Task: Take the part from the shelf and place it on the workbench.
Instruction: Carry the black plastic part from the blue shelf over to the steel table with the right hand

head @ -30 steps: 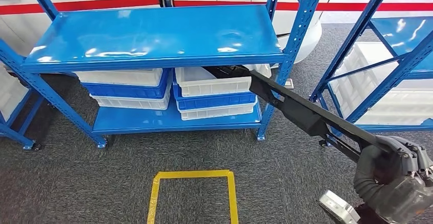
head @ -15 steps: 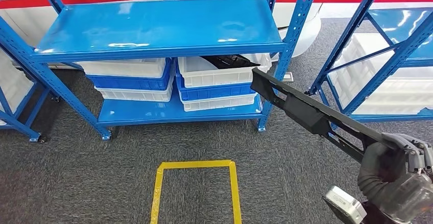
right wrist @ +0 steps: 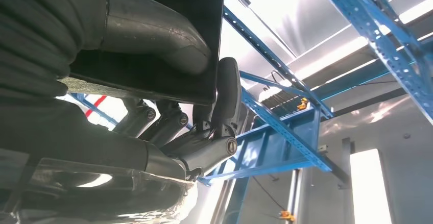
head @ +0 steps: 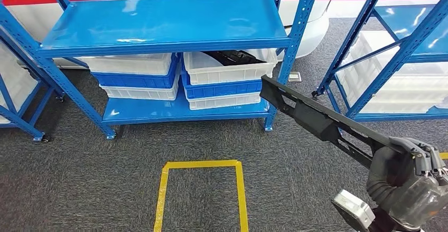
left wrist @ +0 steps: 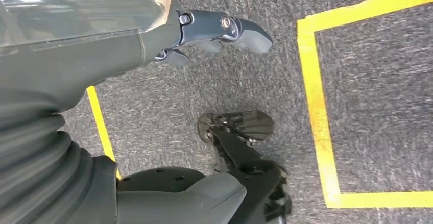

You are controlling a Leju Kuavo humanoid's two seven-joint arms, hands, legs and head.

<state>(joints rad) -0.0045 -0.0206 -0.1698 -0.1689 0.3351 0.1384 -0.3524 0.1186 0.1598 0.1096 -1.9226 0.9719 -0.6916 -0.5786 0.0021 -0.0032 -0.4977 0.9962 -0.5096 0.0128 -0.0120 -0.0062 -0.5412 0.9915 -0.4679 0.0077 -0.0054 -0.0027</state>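
1. The right hand, grey with a ribbed cover, grips one end of the long black plastic part; in the right wrist view its fingers wrap round the part's flat dark edge.
2. The part slants up and away from the hand, its far end free in the air in front of the blue metal shelf unit, just beside the unit's front right post and touching nothing there.
3. On the unit's lower shelf stand two stacks of white and blue plastic bins: the left stack and the right stack.
4. The top white bin of the right stack holds another black part.
5. A second blue shelf unit with white bins stands to the right.
6. The left hand hangs over the grey carpet, fingers apart and holding nothing.
7. A rectangle of yellow tape is marked on the carpet in front of the shelves.
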